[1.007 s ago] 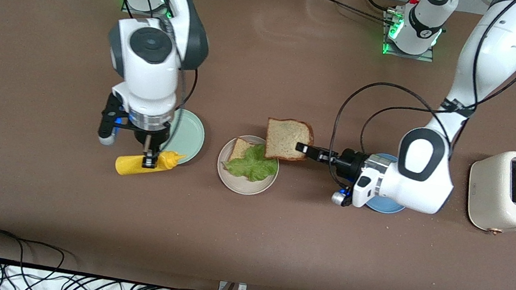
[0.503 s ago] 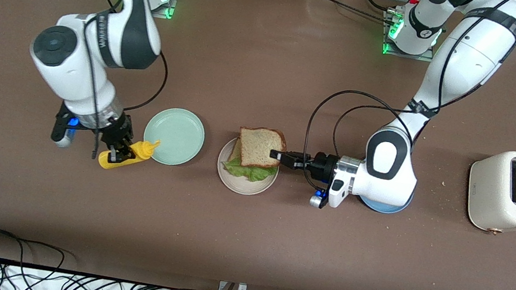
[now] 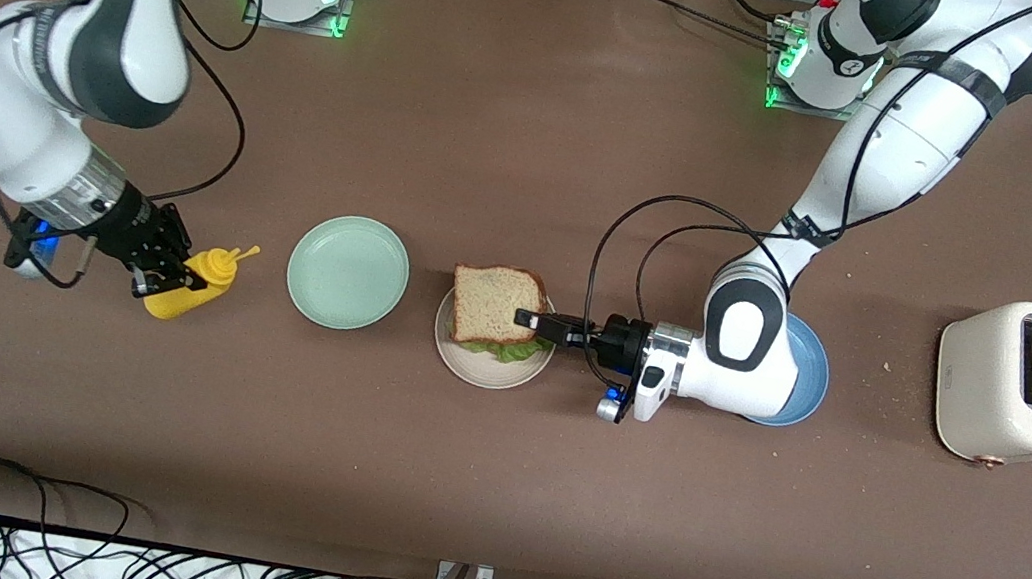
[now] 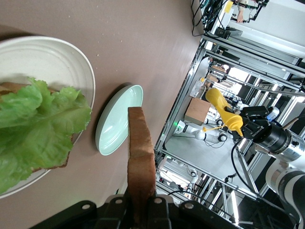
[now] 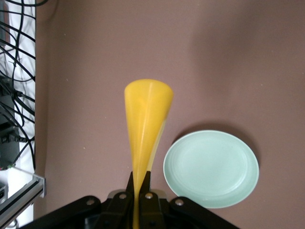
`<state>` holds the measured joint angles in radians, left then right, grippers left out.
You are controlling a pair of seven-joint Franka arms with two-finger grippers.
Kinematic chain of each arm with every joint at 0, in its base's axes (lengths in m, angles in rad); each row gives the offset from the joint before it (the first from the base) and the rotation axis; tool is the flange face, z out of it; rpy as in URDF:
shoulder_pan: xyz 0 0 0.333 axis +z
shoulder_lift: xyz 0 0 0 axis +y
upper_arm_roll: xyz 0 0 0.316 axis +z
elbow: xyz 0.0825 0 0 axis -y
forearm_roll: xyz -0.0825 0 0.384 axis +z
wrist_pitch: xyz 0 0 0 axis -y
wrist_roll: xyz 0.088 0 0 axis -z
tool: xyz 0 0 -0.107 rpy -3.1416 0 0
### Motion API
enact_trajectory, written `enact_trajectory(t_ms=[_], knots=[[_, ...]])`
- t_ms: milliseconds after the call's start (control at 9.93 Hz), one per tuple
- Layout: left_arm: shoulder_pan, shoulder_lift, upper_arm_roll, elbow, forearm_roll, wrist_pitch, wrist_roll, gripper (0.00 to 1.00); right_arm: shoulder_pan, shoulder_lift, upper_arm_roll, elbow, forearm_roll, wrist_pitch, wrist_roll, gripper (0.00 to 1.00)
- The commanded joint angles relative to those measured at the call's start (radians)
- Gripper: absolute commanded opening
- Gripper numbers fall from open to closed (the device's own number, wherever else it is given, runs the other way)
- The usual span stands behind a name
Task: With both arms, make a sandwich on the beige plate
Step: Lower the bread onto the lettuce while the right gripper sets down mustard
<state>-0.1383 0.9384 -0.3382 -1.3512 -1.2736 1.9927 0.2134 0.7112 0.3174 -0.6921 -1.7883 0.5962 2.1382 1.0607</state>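
Front view: left gripper (image 3: 534,320) is clamped on the top bread slice (image 3: 494,304), over lettuce (image 3: 498,349) on the beige plate (image 3: 489,370); next, probably lower and release. Right gripper (image 3: 158,272) grips the mustard bottle (image 3: 192,282).

The table (image 3: 491,468) has a matt brown, faintly grainy top. The beige plate (image 3: 486,373) looks matt, the mint-green plate (image 3: 348,272) smooth and faintly glossy. The top bread slice (image 3: 494,304) is porous with a rough brown crust; the lettuce (image 4: 38,129) is crinkled. The yellow squeeze bottle (image 3: 192,280) is smooth plastic, the toaster (image 3: 1013,384) satin cream.
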Motion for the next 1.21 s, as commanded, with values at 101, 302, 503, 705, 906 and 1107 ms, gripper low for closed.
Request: enact_trajectory(t_ms=[101,302,503,705,906,1107], knots=[[-0.027,0.022,0.016,0.021,-0.026,-0.003,0.156,0.0,0.007,-0.063,-0.136,-0.098,0.28,-0.131,-0.169,0.0],[-0.021,0.03,0.019,0.008,-0.026,-0.005,0.247,0.0,-0.076,-0.055,-0.17,-0.152,0.416,-0.249,-0.343,0.0],[-0.029,0.031,0.03,0.006,-0.024,-0.003,0.257,0.0,-0.174,-0.025,-0.17,-0.172,0.459,-0.373,-0.467,0.0],[-0.03,0.031,0.031,0.006,-0.024,-0.003,0.282,0.21,-0.278,0.044,-0.167,-0.172,0.546,-0.553,-0.6,0.0],[-0.029,0.03,0.031,0.007,-0.026,-0.003,0.284,1.0,-0.341,0.13,-0.165,-0.172,0.615,-0.686,-0.712,0.0],[-0.029,0.031,0.031,0.007,-0.024,-0.003,0.282,1.0,-0.38,0.208,-0.164,-0.169,0.669,-0.782,-0.749,0.0]])
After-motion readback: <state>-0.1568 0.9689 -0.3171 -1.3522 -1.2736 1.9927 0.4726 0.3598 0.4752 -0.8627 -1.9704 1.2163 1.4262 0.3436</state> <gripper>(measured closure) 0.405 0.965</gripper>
